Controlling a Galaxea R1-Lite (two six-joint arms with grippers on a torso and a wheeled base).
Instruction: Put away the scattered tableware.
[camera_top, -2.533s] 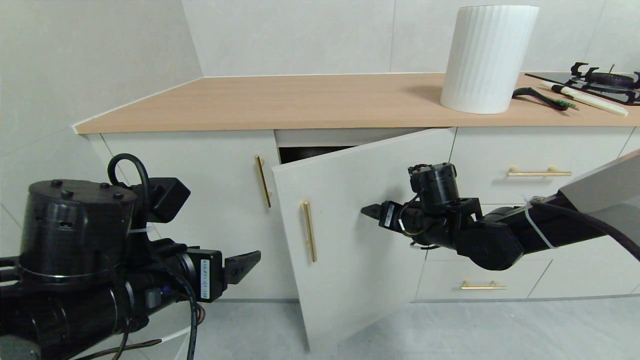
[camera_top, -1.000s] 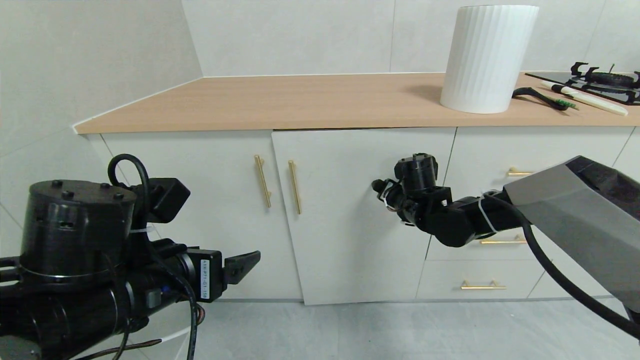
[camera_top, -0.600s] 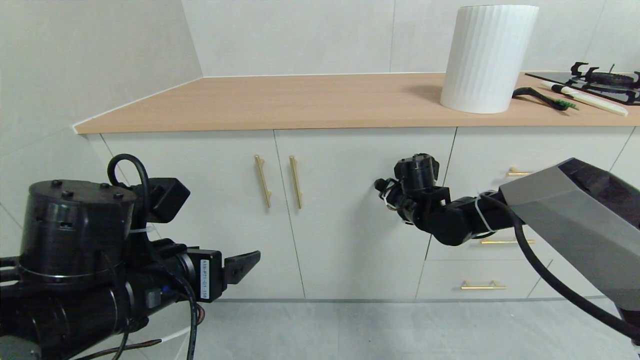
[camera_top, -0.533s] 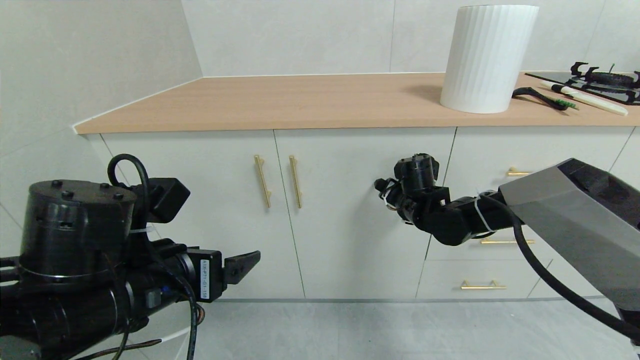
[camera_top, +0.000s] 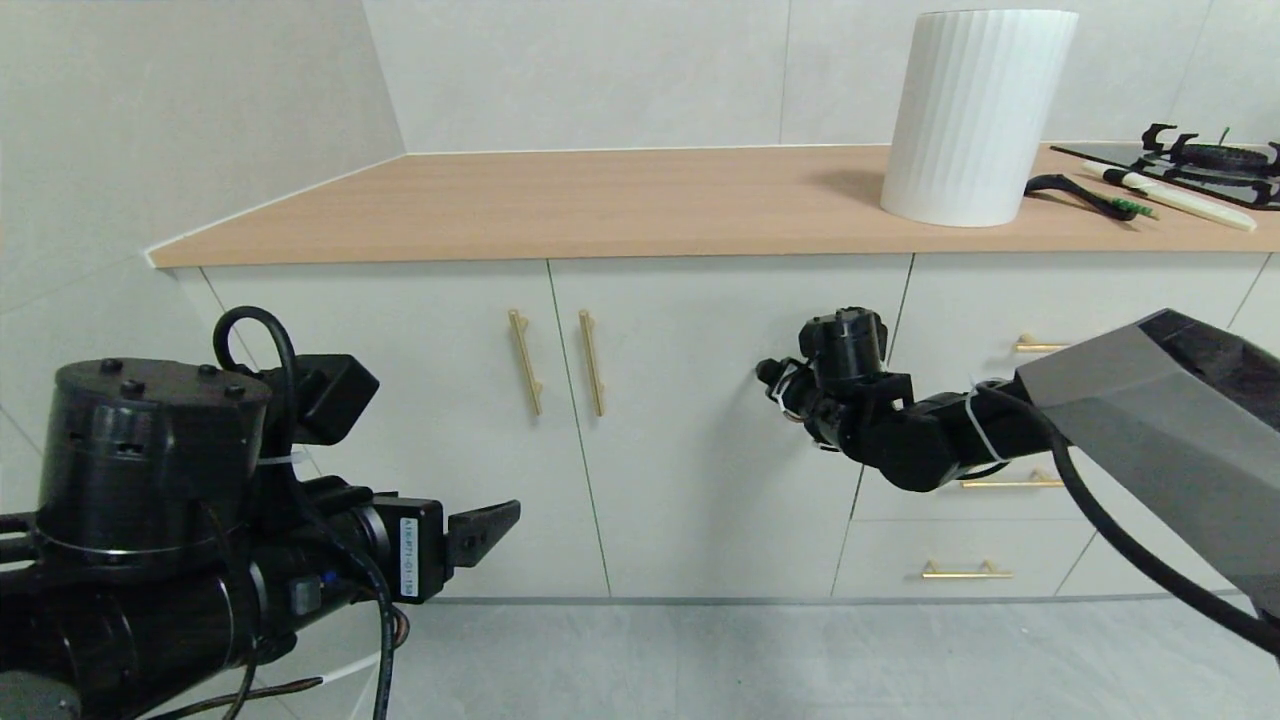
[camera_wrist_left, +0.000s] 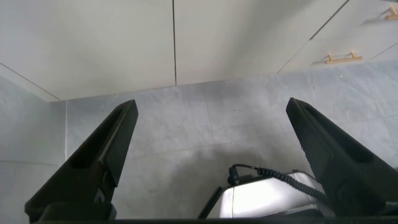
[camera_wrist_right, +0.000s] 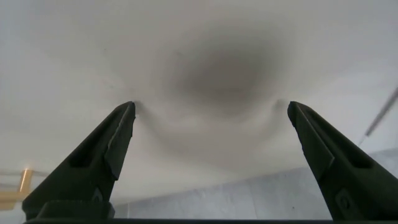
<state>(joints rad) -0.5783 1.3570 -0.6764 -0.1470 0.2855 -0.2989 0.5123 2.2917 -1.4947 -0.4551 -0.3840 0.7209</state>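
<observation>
Wooden counter (camera_top: 560, 205), cabinet door (camera_top: 700, 450) closed below.
The right gripper (camera_wrist_right: 210, 107), spread wide and empty, faces it; left gripper (camera_wrist_left: 211, 104) likewise.

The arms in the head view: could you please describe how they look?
Both are black. The left arm has a round housing, looped black cables and a white label. The right arm has a grey shell, white ties and a black cable. Fingers are tapered black wedges.

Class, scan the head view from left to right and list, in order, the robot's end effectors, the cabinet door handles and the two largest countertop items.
left end effector → left door's gold handle → right door's gold handle → right end effector → white ribbed container → stove burner
</observation>
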